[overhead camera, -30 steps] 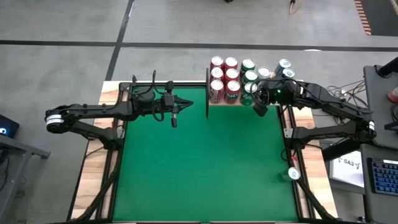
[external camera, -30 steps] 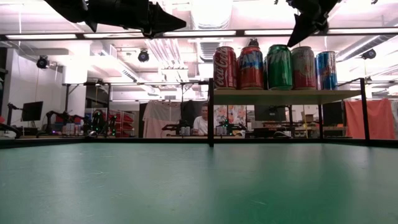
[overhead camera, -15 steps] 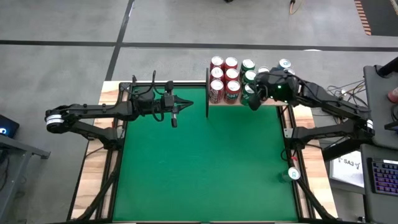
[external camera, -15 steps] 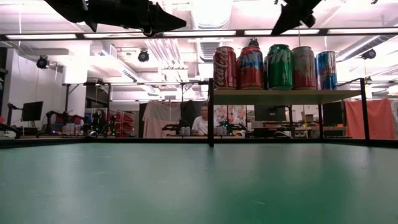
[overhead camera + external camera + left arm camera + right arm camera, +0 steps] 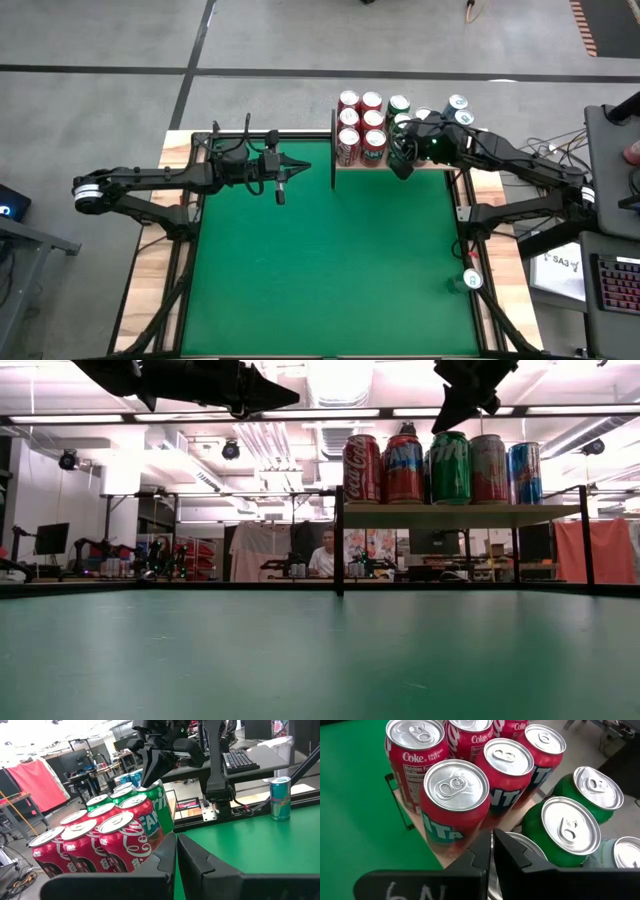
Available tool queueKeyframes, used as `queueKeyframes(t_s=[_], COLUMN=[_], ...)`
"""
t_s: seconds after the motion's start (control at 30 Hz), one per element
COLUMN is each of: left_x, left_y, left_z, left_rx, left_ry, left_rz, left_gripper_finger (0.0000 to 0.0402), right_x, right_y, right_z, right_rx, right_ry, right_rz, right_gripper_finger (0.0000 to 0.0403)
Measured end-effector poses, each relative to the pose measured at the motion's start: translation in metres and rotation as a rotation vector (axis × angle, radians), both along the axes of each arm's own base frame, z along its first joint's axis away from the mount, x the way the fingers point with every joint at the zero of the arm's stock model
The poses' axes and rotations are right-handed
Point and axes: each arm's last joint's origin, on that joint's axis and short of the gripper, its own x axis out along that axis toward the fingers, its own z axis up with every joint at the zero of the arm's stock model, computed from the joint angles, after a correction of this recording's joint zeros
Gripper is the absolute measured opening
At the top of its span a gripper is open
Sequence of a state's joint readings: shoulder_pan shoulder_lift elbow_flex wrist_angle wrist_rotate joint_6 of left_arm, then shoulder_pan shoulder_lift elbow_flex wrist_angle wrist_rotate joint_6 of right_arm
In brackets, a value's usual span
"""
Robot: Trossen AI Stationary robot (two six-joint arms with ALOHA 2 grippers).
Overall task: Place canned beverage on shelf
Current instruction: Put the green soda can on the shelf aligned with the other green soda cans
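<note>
Three Coke cans [image 5: 415, 757] (red) | Fanta [image 5: 454, 805] | Sprite [image 5: 161, 812] | shelf [image 5: 460, 515]

On the small light-wood shelf [image 5: 352, 164] stand six red cans [image 5: 349, 101] in three rows of two. Beside them at least three green cans [image 5: 399, 104] show, though the arm hides part of that group. Two blue-topped cans [image 5: 457, 103] stand at the far end. One teal can [image 5: 471, 281] stands alone on the green felt tabletop [image 5: 320, 260]. Two dark robot arms [image 5: 150, 180] reach in.
</note>
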State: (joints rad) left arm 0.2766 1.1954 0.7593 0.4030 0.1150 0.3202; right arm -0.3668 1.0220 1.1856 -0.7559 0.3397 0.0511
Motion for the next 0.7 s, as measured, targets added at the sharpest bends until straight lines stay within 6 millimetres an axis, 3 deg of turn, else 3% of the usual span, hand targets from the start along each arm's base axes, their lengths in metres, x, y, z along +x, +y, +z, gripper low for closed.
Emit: queueKeyframes(t_s=[0.7], left_x=[-0.0001], left_y=[0.0], left_z=[-0.0006], left_rx=[-0.004], left_ry=[0.005], left_rz=[0.0], left_gripper_finger=[0.0], right_x=[0.0012], right_y=[0.0012], right_z=[-0.0036], right_rx=[-0.02], right_ry=[0.05], right_rz=[0.096], right_gripper_finger=[0.0012])
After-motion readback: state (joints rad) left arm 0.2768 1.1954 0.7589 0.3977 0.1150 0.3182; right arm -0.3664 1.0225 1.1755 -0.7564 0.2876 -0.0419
